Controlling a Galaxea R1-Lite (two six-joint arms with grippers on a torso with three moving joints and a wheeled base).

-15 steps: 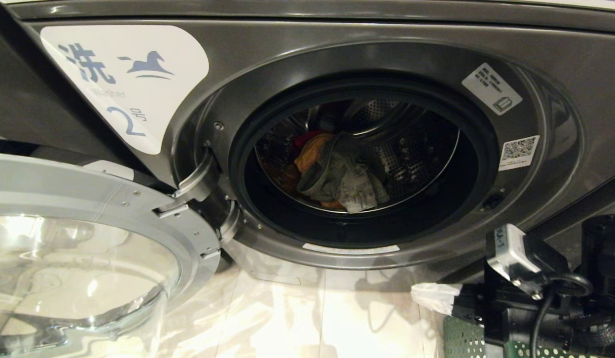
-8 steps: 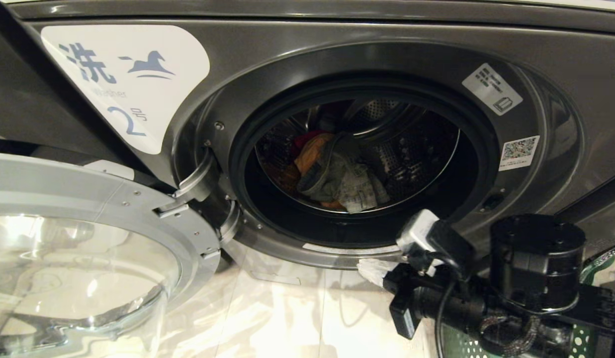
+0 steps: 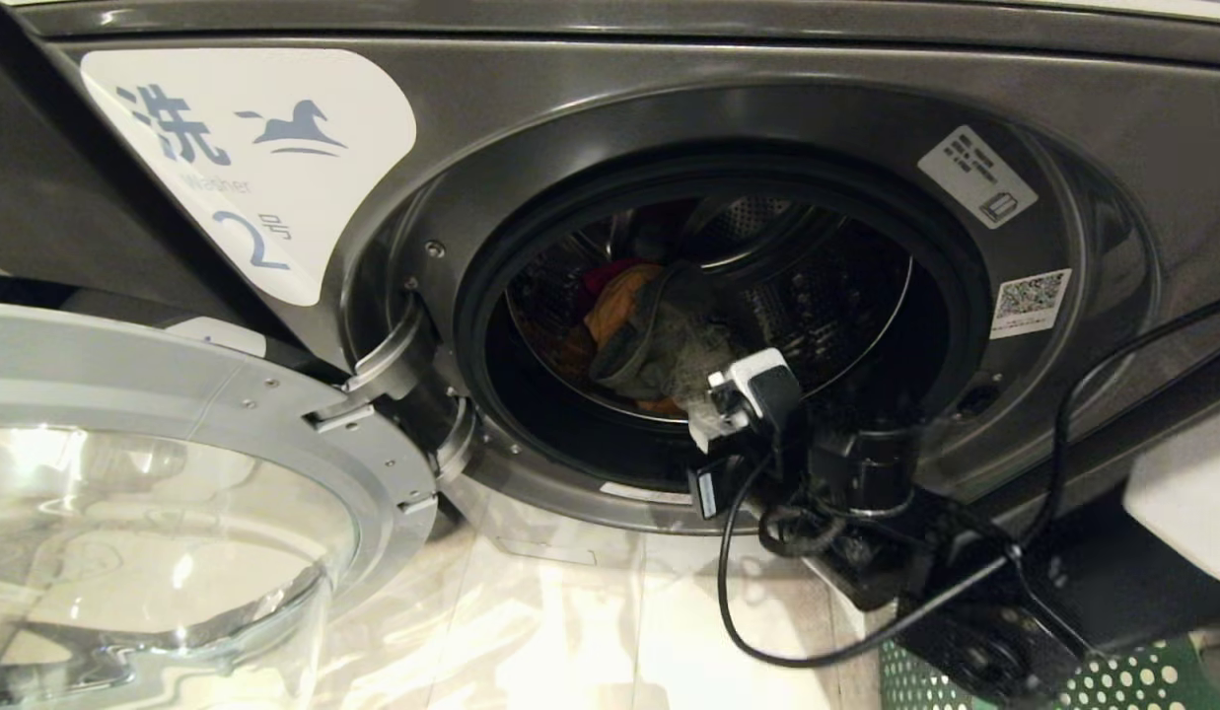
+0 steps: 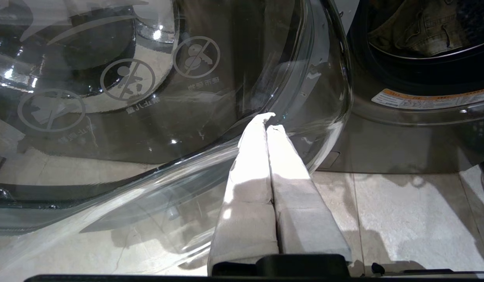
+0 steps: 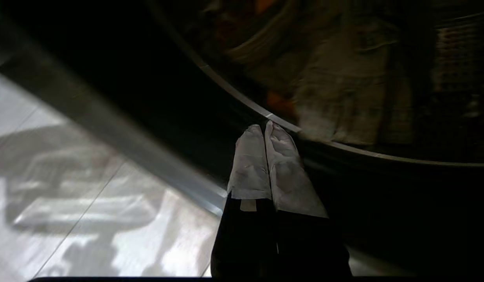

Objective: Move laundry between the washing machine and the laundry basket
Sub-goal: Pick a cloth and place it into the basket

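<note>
Now the right gripper [image 5: 264,129] (fingers pressed together, holding nothing) reaches at the washing machine's [image 3: 590,108] open mouth, near the clothes [image 3: 659,340] heaped at the drum's bottom; the left gripper [image 4: 270,120], also closed, sits by the glass door [image 3: 166,513].

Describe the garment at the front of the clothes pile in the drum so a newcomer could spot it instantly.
Start at the grey washing machine with its round door swung open to the left, and look through the dark opening into the drum. The grey-green denim garment lies on top of the pile, nearest the opening. It is dull and seamed, while the cloth behind it is bright orange.
</note>
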